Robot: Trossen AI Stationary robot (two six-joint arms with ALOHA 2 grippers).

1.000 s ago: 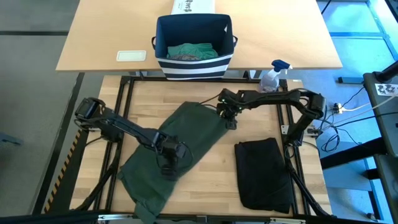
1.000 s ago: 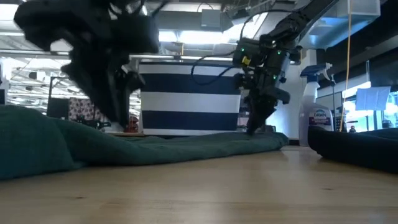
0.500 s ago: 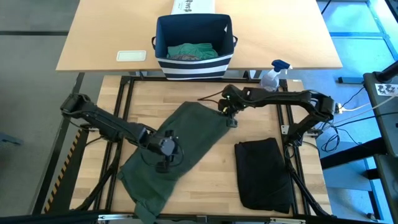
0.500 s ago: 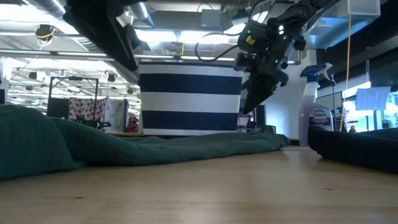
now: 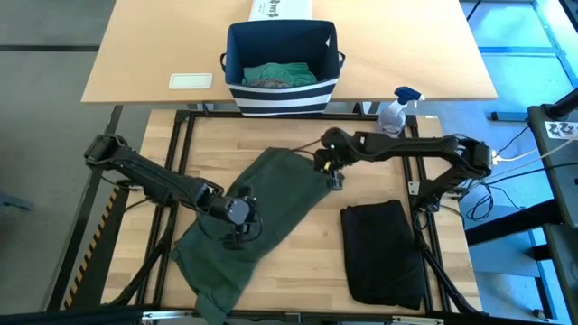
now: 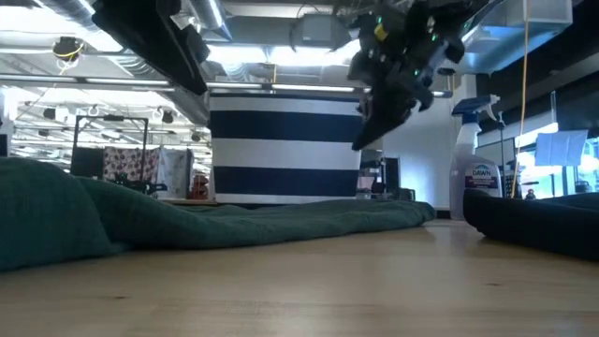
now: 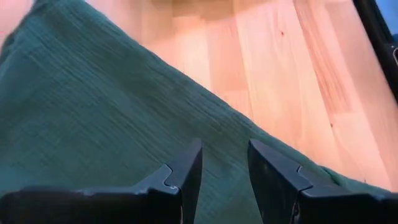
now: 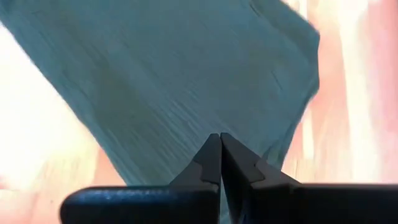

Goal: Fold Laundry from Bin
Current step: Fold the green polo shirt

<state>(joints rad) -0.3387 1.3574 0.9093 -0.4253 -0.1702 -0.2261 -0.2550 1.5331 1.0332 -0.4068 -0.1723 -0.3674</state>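
Laundry lies in three places: a dark green garment [image 5: 257, 221] spread slantwise across the slatted wooden table [image 5: 298, 262], a black garment [image 5: 383, 253] folded at the table's right side, and teal-green cloth [image 5: 278, 74] heaped inside the navy bin [image 5: 281, 95] with white stripes, which stands on the lighter table [image 5: 153, 54] beyond. The left gripper [image 5: 237, 217] hangs over the middle of the green garment, its fingers [image 7: 186, 171] a narrow gap apart with nothing between them. The right gripper [image 5: 330, 169] hovers above the garment's far right corner, fingers pressed together and empty. A spray bottle [image 5: 395, 110] stands near the right arm's reach, a white printed box [image 5: 278, 10] sits just behind the bin, and a pale flat pad [image 5: 191, 81] lies to the bin's left. In the low view, ceiling lights and racks fill the room behind
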